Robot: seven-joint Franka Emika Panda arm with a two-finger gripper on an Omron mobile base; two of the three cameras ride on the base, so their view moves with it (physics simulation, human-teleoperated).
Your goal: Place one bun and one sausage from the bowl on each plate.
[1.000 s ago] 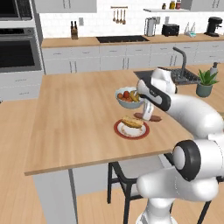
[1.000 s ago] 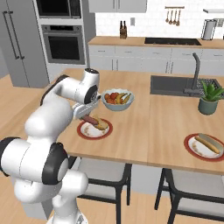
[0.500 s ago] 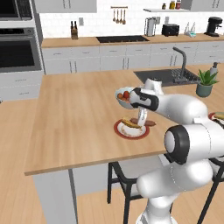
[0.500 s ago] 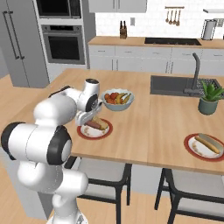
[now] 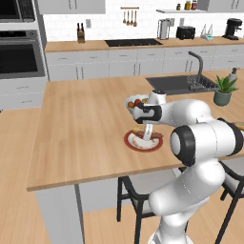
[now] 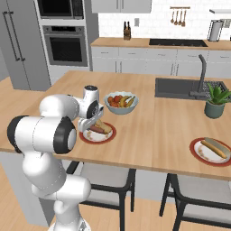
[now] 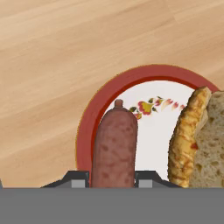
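Fingers (image 7: 113, 179) clamped on sausage (image 7: 114, 148), held low over red-rimmed plate (image 7: 92, 118) near counter's front edge, beside bun (image 7: 199, 140), presumably to complete that plate's pair.

Light is bright, even and shadow-poor in all 3 views, with no visible lamp. Around the red-rimmed plate (image 7: 94, 114) the wooden counter (image 5: 86, 128) shows no clear shadow. No glare. Both base views look soft and blocky; the hand view is sharper, edges undistorted.
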